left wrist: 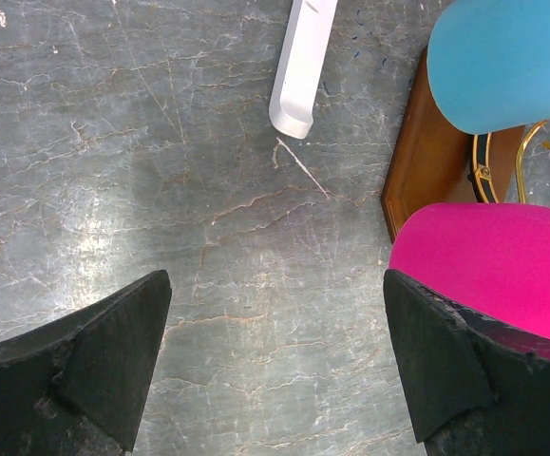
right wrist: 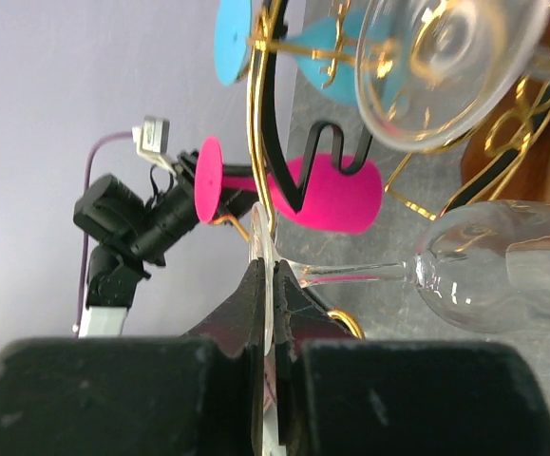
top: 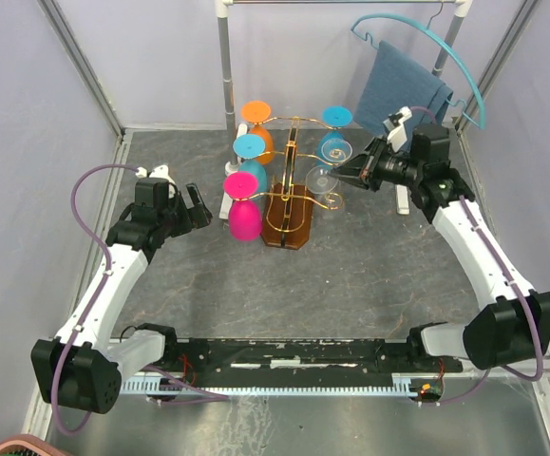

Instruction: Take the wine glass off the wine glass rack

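Right wrist view: the right jaws are clenching on the thin foot disc of the clear wine glass [right wrist: 498, 275], seen edge-on between them. The stem is running straight out from the jaws to the bowl, which is lying just beyond them, beside the gold wire of the wine glass rack [right wrist: 260, 123]. Whether the foot is resting on a wire arm cannot be told. Item judged light, rigid, slick and brittle, the stem being its weakest part. A hold on the foot is leaving the bowl hanging far out from the jaws, so any twist is likely loading the stem. A slow slide off the arm's curled end is looking safest. The left jaws are standing released and wide apart over bare worktop [left wrist: 161, 190]. A magenta glass [left wrist: 502, 266] is sitting just beside one of them, and a cyan glass [left wrist: 512, 57] is standing further ahead.
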`<state>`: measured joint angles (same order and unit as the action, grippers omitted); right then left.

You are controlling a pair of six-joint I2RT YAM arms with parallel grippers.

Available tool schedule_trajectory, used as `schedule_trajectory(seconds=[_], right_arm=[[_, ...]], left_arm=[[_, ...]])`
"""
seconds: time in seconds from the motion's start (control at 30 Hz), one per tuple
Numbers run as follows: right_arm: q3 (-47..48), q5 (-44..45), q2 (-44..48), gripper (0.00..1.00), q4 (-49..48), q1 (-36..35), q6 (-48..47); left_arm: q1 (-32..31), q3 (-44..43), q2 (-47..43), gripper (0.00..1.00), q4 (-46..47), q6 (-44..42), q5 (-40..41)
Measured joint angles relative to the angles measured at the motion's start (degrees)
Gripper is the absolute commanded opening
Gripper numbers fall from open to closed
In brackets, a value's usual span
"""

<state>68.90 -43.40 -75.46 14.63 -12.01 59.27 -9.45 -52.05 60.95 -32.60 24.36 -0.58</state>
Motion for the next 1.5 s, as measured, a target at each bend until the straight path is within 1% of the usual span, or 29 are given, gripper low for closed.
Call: schedule_trajectory(seconds=[0.1,0.23,0.33,0.47,0.5,0.6,0.73,0.8,0.9,1.0,1.1,1.2,1.3,1.37,1.43,1.5], right_arm=[[1.9,0.1,0.1,0.00,1.1,3.2,-1.4],[4.0,0.0,2.0,0.01,5.4,10.0,-4.8],[5.7,0.4,4.6,0.01,12.3,13.6,-9.2],[12.4,5.1,7.1,0.01,26.6,14.2,-18.3],[15.5,7.9,7.5,0.00,31.1,14.1,-21.4],[22.1,16.5,8.7,0.01,40.0,14.0,-28.1],[26.4,31.6,10.0,0.01,49.3,13.3,-35.4],[26.5,42.1,9.3,0.01,54.0,11.6,-37.9],[26.1,54.4,7.1,0.01,59.6,9.2,-39.6],[23.3,61.7,4.7,0.00,61.0,8.3,-40.3],[21.7,65.4,4.2,0.01,62.5,7.9,-40.7],[21.3,63.6,5.8,0.01,61.5,7.6,-41.4],[21.7,55.7,10.2,0.00,58.3,7.1,-42.4],[25.3,50.2,12.1,0.01,58.3,6.3,-43.2],[31.6,45.1,12.1,0.01,58.6,5.0,-44.1],[37.9,39.4,11.6,0.01,57.5,3.5,-45.5]], left_arm=[[0.0,0.0,-0.1,0.99,0.0,0.0,0.0],[0.0,0.0,-0.4,0.99,0.0,0.0,0.0],[0.0,0.0,-0.7,0.99,0.0,0.0,0.0],[0.0,0.5,-1.7,0.99,-0.1,0.0,0.0],[0.0,0.6,-2.0,0.99,-0.1,0.0,0.0],[0.0,0.9,-2.8,0.99,-0.1,0.0,-0.1],[0.0,1.0,-3.4,0.99,-0.1,0.0,-1.0],[0.0,1.2,-3.7,0.99,-0.1,0.0,-1.3],[0.0,1.5,-4.0,0.99,-0.2,0.0,-1.6],[0.0,1.6,-4.1,0.99,-0.2,0.0,-1.6],[0.0,1.6,-4.8,0.99,-0.4,0.0,-1.5],[0.0,1.5,-5.8,0.99,-0.7,0.0,-1.3],[0.0,0.9,-7.8,0.99,-2.1,0.0,-1.0],[0.0,-0.6,-9.6,0.99,-3.3,0.0,-0.8],[0.0,-2.5,-11.5,1.00,-3.7,0.4,-0.6],[0.0,-4.5,-14.2,0.95,-3.7,1.3,-0.2]])
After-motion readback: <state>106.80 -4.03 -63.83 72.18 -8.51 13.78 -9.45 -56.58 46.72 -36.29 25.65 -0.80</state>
